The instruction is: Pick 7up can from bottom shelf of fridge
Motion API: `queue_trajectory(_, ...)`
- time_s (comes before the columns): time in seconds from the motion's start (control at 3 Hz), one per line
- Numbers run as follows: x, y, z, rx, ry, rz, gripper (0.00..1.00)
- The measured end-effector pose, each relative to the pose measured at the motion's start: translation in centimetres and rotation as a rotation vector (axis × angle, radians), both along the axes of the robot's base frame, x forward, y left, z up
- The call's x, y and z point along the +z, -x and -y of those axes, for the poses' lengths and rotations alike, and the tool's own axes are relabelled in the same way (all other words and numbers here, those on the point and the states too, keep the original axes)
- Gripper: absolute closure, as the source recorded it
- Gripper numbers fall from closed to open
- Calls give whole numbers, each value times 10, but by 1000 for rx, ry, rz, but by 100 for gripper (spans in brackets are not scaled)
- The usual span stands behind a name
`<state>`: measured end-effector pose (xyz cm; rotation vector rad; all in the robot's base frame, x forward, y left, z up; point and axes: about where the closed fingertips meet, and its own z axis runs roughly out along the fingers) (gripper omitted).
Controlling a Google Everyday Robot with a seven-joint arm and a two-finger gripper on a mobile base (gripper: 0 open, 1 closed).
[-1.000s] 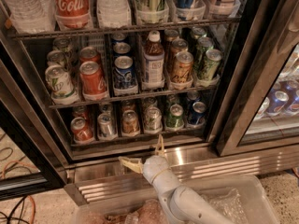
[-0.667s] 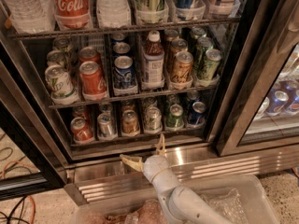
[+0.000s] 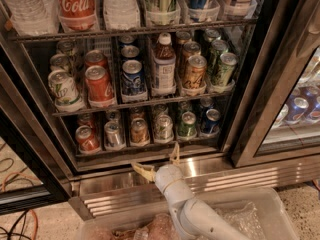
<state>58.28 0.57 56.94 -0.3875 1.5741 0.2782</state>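
Note:
The fridge stands open in front of me. Its bottom shelf holds six lanes of cans. The 7up can, pale silvery-green, stands at the front of the fourth lane from the left. A deeper green can is on its right and an orange-brown can on its left. My gripper is open and empty. It hangs just below the shelf's front edge, before the steel base, slightly left of and under the 7up can, not touching it.
A red can, a silver can and a blue can fill the other lanes. The middle rack holds a tall bottle. A neighbouring cooler stands right. A clear plastic bin sits below my arm. Cables lie at left.
My gripper has moved a little at the same height, fingers still spread. The cans have not moved.

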Motion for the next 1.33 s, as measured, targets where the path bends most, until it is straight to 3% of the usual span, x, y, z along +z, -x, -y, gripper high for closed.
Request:
queue_trajectory(0.67,1,-17,1,-88,-55,50,0)
queue_trajectory(1.33,9,-28,10,-155,-40,107,3)
